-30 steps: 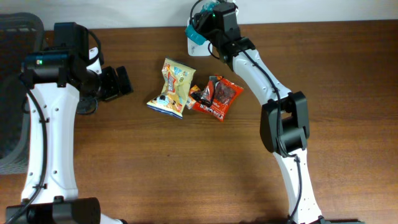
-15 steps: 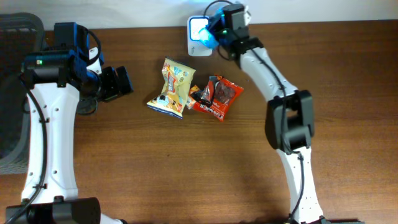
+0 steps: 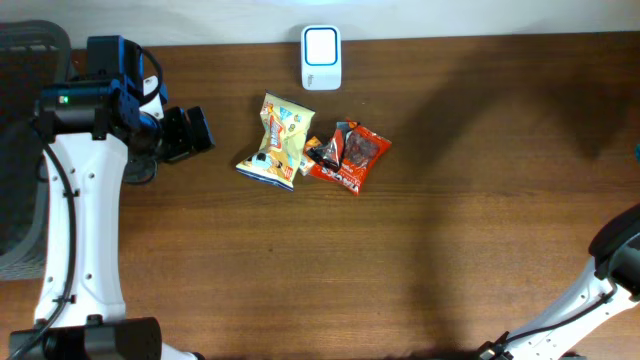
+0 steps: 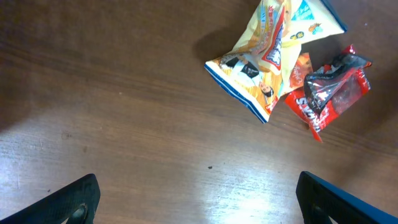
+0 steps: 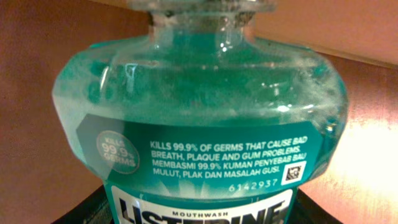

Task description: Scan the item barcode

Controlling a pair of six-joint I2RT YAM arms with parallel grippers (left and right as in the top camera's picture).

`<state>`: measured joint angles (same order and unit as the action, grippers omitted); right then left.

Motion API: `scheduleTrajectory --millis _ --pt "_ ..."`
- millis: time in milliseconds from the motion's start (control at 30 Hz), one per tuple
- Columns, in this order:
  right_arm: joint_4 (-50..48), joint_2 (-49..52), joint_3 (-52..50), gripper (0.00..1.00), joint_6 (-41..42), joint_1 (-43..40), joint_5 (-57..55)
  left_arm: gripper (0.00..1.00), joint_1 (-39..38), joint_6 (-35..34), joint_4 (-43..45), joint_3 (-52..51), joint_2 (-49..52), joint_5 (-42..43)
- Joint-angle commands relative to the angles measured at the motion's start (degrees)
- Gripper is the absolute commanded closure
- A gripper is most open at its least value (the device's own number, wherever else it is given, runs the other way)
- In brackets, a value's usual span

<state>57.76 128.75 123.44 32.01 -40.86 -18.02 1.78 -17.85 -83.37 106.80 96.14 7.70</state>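
Observation:
A teal Listerine mouthwash bottle fills the right wrist view, label facing the camera and a small square code at its right. My right gripper is shut on it, dark fingers showing at both lower sides. In the overhead view only a piece of the right arm shows at the right edge. The white scanner stands at the table's far edge. My left gripper rests open at the left, its gap holding nothing over bare wood.
A yellow snack bag and a red snack bag lie side by side in the middle of the table, below the scanner. Both also appear in the left wrist view, yellow bag and red bag.
My right arm has swung from the scanner off to the right, carrying the bottle out of the overhead view. The left arm has not moved.

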Motion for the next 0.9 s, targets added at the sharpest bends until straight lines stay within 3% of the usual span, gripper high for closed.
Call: scheduleTrajectory --millis 0,67,233,433,533,633,700,767,867 --pt "-5.5 2.0 -5.8 0.55 -1.8 -1.7 -1.9 0.01 0.0 -0.6 0.1 0.1 0.1 0.4" --pt "-8.9 4.1 -8.5 0.55 -1.7 -2.0 3.3 0.01 0.0 -0.6 0.2 0.1 0.1 0.4" --pt "-9.3 7.6 -8.9 0.51 0.4 -4.2 4.1 0.01 0.0 -0.6 0.1 0.1 0.1 0.4" --pt "-2.9 7.3 -5.4 0.03 -0.3 -8.3 4.5 0.01 0.0 -0.6 0.1 0.1 0.1 0.4" --pt "6.4 6.2 4.4 0.01 -0.7 -8.2 6.3 0.01 0.0 -0.6 0.1 0.1 0.1 0.4" --pt "14.1 5.8 15.3 0.01 -13.2 -6.9 42.0 0.01 0.0 -0.6 0.1 0.1 0.1 0.4" --pt "18.3 5.9 15.4 0.01 -16.0 -2.1 55.8 0.01 0.0 -0.6 0.1 0.1 0.1 0.4" --pt "24.0 5.9 15.3 0.01 -25.0 7.2 55.7 0.01 0.0 -0.6 0.1 0.1 0.1 0.4" --pt "27.4 6.8 13.9 0.01 -26.2 27.5 44.7 0.01 0.0 -0.6 0.1 0.1 0.1 0.4"
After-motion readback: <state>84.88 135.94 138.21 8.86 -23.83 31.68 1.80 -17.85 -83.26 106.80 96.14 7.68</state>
